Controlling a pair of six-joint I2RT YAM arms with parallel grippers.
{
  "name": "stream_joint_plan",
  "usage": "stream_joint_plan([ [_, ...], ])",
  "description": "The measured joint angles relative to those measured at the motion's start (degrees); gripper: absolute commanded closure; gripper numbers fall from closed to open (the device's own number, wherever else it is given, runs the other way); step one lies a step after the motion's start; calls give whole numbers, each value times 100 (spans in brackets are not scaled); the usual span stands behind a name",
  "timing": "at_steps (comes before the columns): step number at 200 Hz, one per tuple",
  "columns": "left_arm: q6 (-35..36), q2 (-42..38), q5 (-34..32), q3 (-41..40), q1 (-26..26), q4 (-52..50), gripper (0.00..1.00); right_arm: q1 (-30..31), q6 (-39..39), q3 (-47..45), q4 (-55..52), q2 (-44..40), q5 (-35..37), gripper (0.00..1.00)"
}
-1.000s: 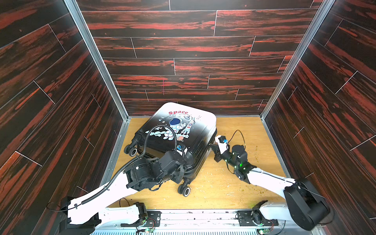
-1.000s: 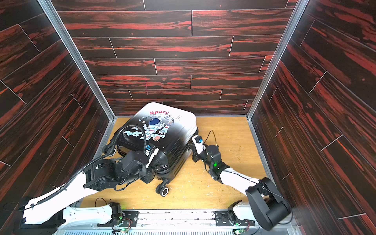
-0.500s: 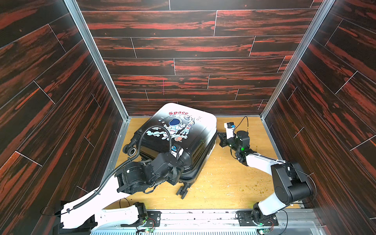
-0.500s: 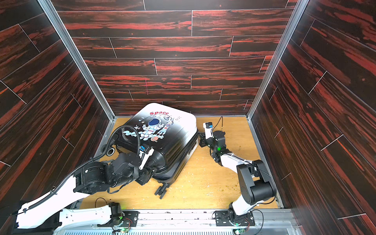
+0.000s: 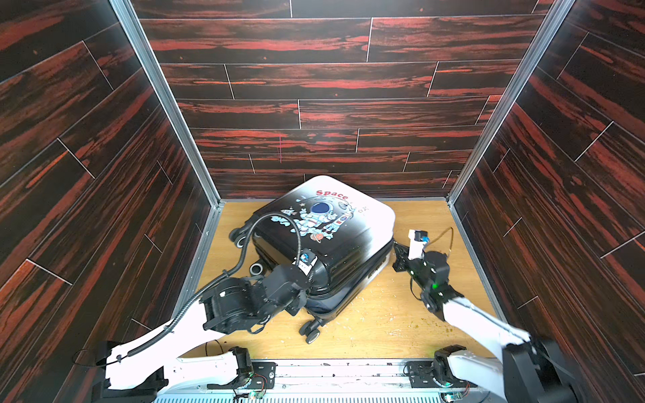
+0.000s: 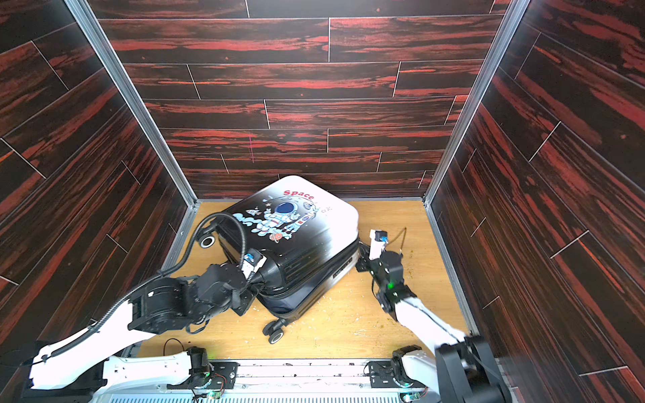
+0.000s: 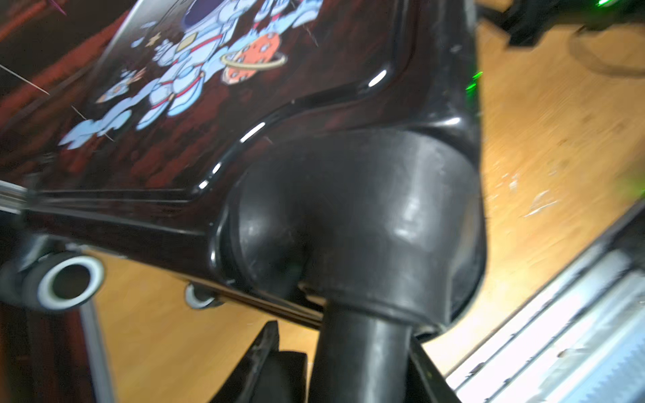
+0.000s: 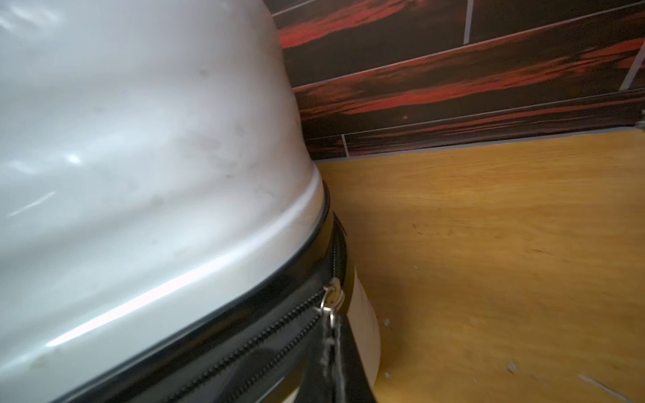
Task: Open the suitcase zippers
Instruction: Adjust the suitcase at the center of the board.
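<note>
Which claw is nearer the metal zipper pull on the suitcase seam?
Right. The right claw sits at the side seam of the suitcase, seemingly pinching the zipper pull. The left claw straddles a wheel post at the wheel end, well away.

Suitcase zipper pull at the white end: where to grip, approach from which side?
Pinch the thin pull tab hanging off the slider, not the slider. Come from the floor side at the white corner of the suitcase: the tab sticks outward there, and the suitcase itself blocks the other side.
</note>
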Motion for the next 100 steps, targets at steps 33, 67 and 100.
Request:
stream_joint_plan([
  [33,566,280,-470,-363,520,76,96,758,160,-177,-813,-1012,730,100],
  [67,1010,599,-807,-660,1078,127,84,1899,428,-256,-1499,-1639,1460,100],
  [100,1360,841,-748,-660,1394,238,27,2728,861,-404,-1652,-1578,2135,100],
])
